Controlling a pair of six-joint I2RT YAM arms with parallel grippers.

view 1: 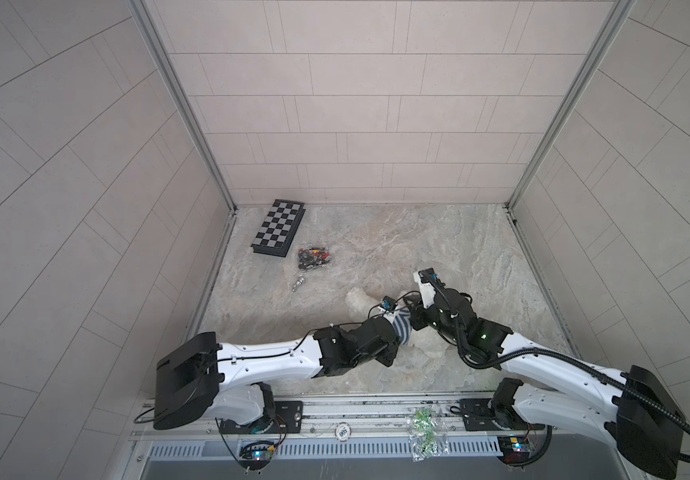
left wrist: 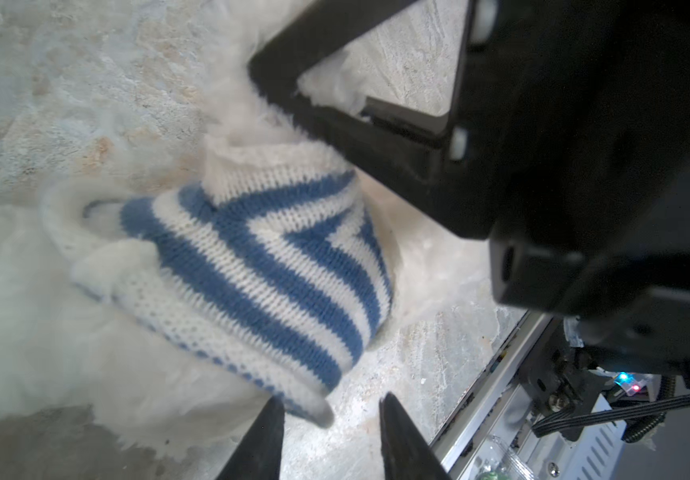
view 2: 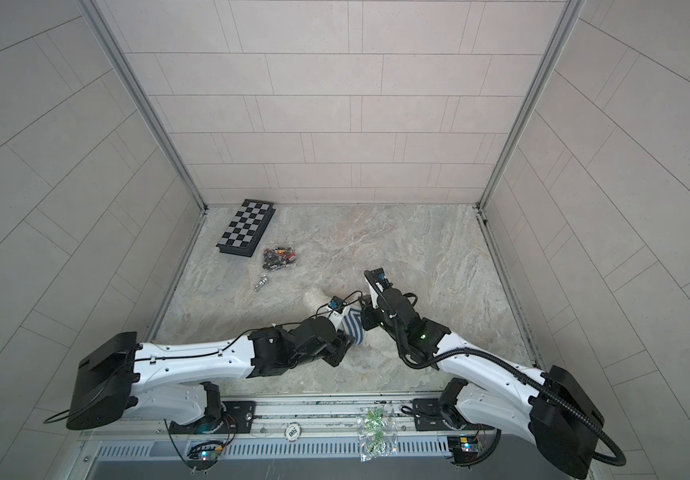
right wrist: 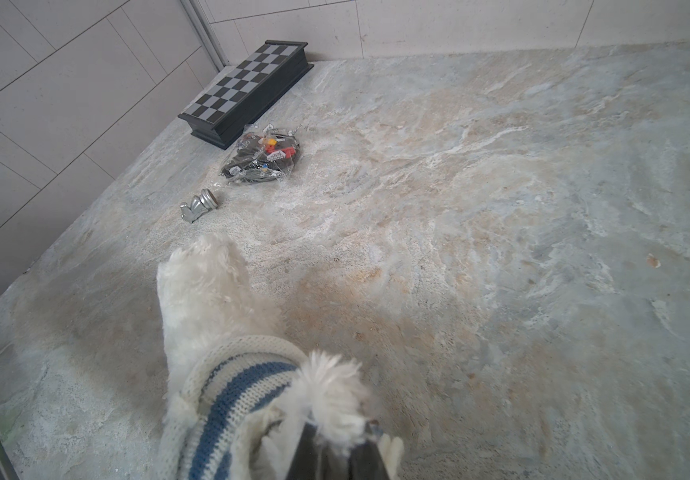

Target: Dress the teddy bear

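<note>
The teddy bear [view 1: 357,300] [view 2: 314,297], fluffy and white, lies on the stone table between my two arms. A blue-and-white striped knit shirt [left wrist: 260,257] [view 1: 402,326] is bunched around part of its body, and white fur [right wrist: 206,291] sticks out of the shirt's opening. My left gripper [left wrist: 332,409] is open at the shirt's hem, with the hem's edge reaching in between its fingers. My right gripper [right wrist: 341,428] is shut on a tuft of the bear's fur beside the shirt [right wrist: 231,386]. Both arms hide much of the bear in both top views.
A folded chessboard box [view 1: 278,228] lies at the back left near the wall. In front of it are a clear bag of small parts [view 1: 314,258] and a silver chess piece [view 1: 299,284]. A plastic bag with green bits [view 1: 424,432] sits on the front rail.
</note>
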